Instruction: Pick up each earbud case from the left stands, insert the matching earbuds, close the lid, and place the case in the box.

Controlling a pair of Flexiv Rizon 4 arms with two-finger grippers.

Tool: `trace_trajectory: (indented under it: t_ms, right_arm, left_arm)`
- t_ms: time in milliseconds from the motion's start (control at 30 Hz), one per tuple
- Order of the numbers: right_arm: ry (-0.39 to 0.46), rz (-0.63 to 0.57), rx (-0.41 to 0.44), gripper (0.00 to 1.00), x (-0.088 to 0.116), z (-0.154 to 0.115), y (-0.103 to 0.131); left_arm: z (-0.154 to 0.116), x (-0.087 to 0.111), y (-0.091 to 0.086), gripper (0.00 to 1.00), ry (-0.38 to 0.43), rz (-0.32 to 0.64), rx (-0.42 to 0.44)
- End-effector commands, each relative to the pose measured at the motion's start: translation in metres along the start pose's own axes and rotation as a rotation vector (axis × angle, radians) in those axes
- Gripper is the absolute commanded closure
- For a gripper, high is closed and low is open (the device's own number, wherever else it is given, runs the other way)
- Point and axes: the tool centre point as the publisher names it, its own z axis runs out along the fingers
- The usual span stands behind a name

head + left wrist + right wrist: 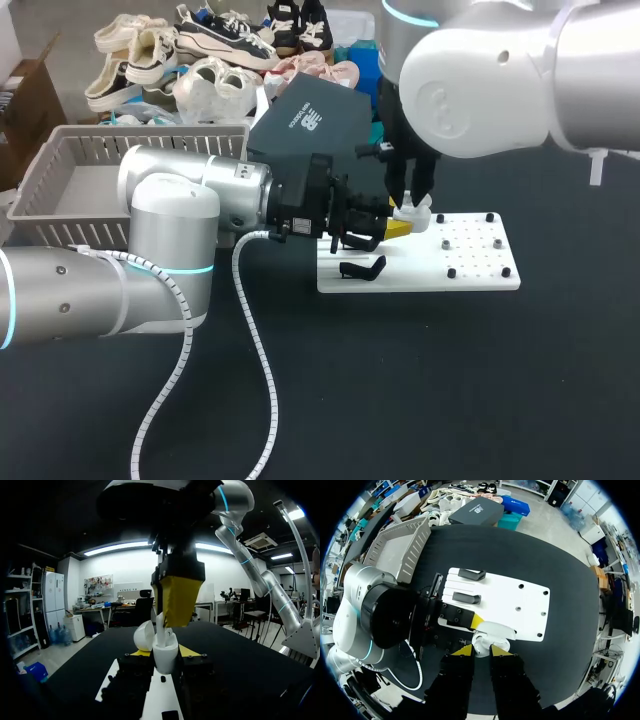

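Observation:
A white earbud case point(413, 216) with its lid open is held upright over the white stand board point(470, 268); my left gripper point(397, 229) is shut on its body from both sides. In the left wrist view the case point(165, 656) sits between my yellow tips, its lid point(144, 635) tipped back. My right gripper point(411, 198) comes straight down onto the case's opening, shut on a small white earbud point(161, 623). From the right wrist, the case point(492, 636) lies just ahead of my right gripper point(481, 651).
Two black stands point(361, 268) stand at the board's left end, and small black pegs point(451, 272) dot its right half. A grey basket point(60, 165) sits at the far left, a dark shoebox point(312, 120) behind the board, and shoes point(215, 40) further back.

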Motion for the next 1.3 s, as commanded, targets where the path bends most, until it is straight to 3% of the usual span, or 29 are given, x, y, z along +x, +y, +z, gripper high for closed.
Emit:
trace_trajectory:
  t_ms: [33,833,1100,1167,1300]
  right_arm:
    - [-0.002,0.000,-0.001,1.00,-0.0015,0.0015,0.0003]
    - [0.013,0.004,-0.002,1.00,-0.0033,0.0088,-0.0013]
    - [0.015,0.003,0.001,0.60,-0.0045,0.0094,-0.0018]
    - [0.015,0.004,0.003,0.55,-0.0049,0.0095,-0.0019]
    - [0.010,0.002,0.004,0.55,-0.0039,0.0061,-0.0025]
  left_arm:
    - [0.0004,-0.0001,-0.0002,1.00,0.001,0.001,-0.001]
    - [0.0004,-0.0001,-0.0002,1.00,0.001,0.001,-0.001]
    - [0.0004,-0.0001,-0.0002,1.00,0.001,0.001,-0.001]
    - [0.0004,-0.0001,-0.0002,1.00,0.001,0.001,-0.001]
    - [0.0004,-0.0001,-0.0002,1.00,0.001,0.001,-0.001]
